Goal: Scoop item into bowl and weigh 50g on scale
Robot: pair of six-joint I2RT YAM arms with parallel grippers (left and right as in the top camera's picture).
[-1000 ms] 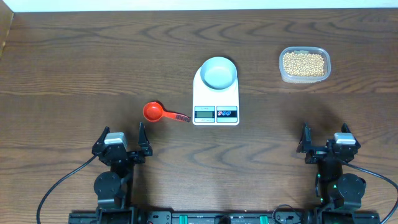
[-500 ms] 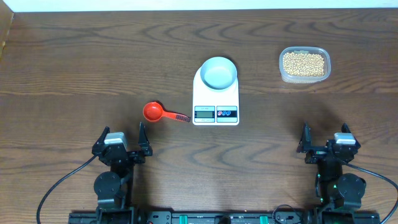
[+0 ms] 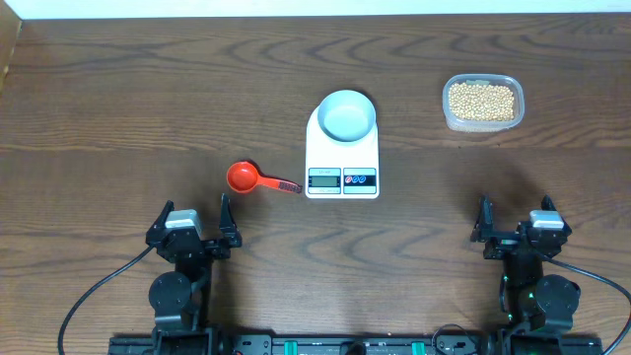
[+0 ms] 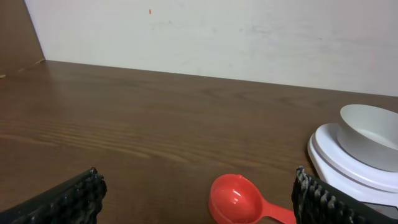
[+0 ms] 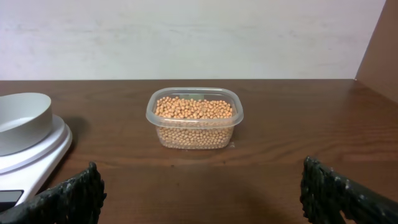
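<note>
Overhead, beans [image 3: 482, 101] sit well beyond right pincer [image 3: 515, 213].

Even, soft light — soft, faint shadows

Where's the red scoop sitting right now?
In the overhead view the red scoop lies on the table left of centre, its handle pointing at the scale just to its right, ahead of the open left gripper.
</note>
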